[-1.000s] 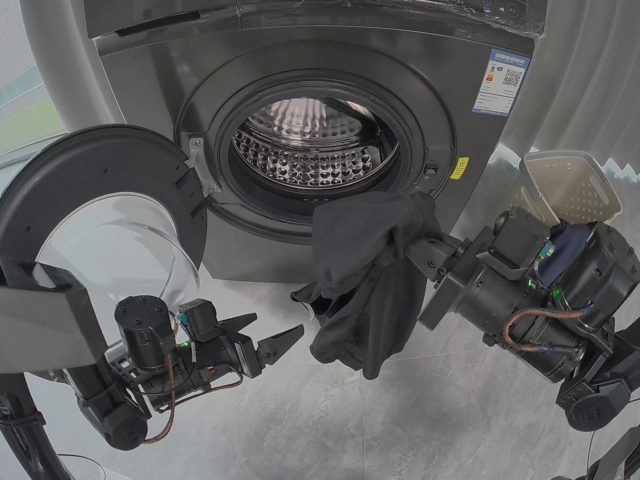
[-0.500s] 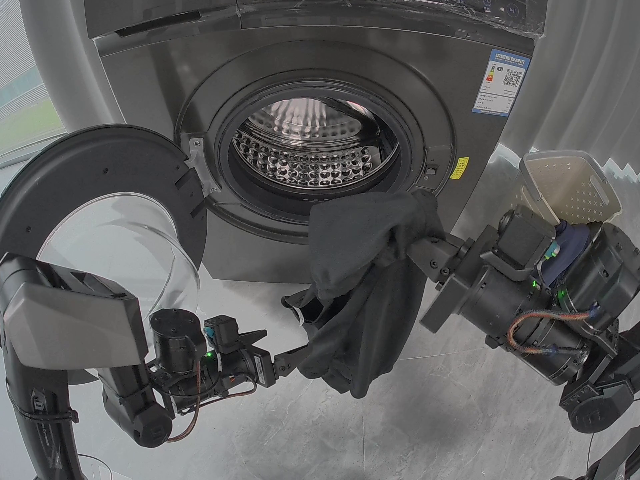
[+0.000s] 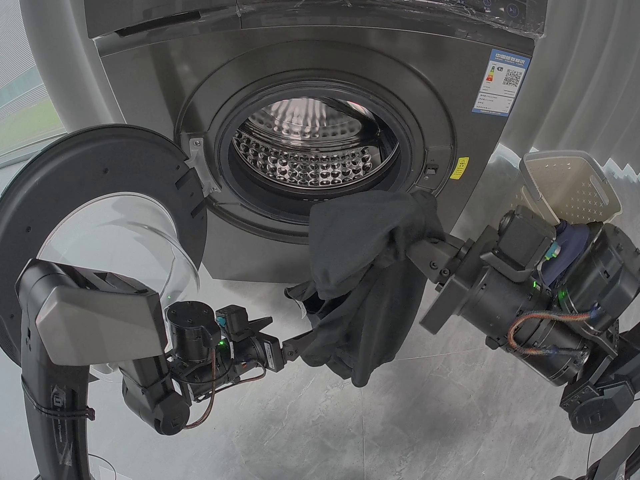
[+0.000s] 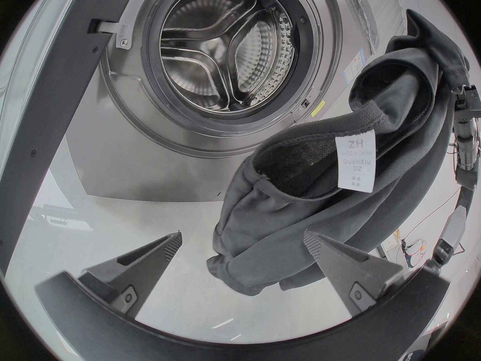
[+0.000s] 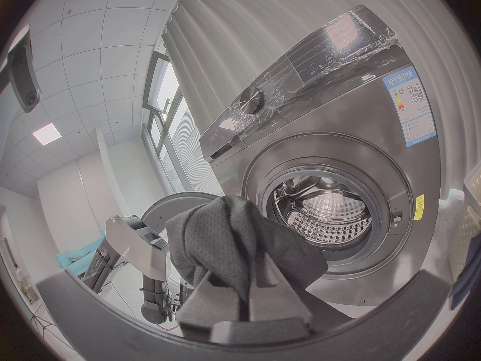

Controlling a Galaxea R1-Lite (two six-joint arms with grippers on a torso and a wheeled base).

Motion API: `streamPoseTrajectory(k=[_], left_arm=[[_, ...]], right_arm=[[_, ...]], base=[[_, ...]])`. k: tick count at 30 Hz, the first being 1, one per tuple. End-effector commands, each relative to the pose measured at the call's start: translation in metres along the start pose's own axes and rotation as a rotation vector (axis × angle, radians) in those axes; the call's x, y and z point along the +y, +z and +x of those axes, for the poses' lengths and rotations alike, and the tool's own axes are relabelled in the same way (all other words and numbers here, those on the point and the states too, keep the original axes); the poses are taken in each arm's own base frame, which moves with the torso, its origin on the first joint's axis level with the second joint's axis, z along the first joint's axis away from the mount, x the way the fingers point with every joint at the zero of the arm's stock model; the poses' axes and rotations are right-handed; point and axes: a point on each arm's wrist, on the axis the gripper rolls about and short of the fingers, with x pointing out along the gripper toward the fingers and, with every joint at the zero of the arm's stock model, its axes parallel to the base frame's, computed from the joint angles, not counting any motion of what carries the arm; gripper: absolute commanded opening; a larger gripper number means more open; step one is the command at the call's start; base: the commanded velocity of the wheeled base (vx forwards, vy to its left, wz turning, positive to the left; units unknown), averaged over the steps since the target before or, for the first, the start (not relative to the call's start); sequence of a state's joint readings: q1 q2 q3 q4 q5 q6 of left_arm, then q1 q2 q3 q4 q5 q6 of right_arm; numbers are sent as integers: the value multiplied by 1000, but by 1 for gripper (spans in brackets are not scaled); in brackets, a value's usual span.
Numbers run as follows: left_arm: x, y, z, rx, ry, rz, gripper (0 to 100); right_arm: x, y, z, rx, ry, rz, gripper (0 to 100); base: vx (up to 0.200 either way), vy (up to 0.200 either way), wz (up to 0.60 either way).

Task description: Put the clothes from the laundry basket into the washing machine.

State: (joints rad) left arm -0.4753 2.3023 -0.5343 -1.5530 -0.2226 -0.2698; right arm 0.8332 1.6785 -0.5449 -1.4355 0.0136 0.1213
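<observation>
Garment (image 3: 363, 268), dark grey, hangs in front of the washing machine (image 3: 167, 101). Its top bunch is level with the lower rim of the open drum (image 3: 313, 141) and not yet inside. Right gripper (image 3: 417, 248) is clamped on that top bunch; the rest drapes toward the floor.

Change over the last second: left gripper (image 3: 293, 349) has come down and across from the left, near the open door (image 3: 100, 168), to the hanging lower end of the cloth. Its fingers (image 4: 150, 256) stand wide apart, with the bottom fold between them or just beyond; nothing pinched yet. Right arm and cloth barely shifted.

Reading: a second hold on the trailing end is being set up, so the whole piece clears the rim instead of dragging.

Laundry basket (image 3: 567, 185) stands at the right by the machine, with something blue (image 3: 567, 238) showing in it.
</observation>
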Motion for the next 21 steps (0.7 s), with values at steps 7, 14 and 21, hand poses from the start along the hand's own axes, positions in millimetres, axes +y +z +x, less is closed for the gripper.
streamPoseTrajectory(k=[7,14,21], left_arm=[[13,0,-4,-2,40,0,100],[6,0,4,-10,5,14,100],[3,1,12,-25,-16,22,100]], right_arm=[[0,0,0,-2,2,0,0],[1,0,0,2,3,2,0],[1,-1,0,2,4,3,0]], base=[[0,0,0],[0,0,0],[0,0,0]])
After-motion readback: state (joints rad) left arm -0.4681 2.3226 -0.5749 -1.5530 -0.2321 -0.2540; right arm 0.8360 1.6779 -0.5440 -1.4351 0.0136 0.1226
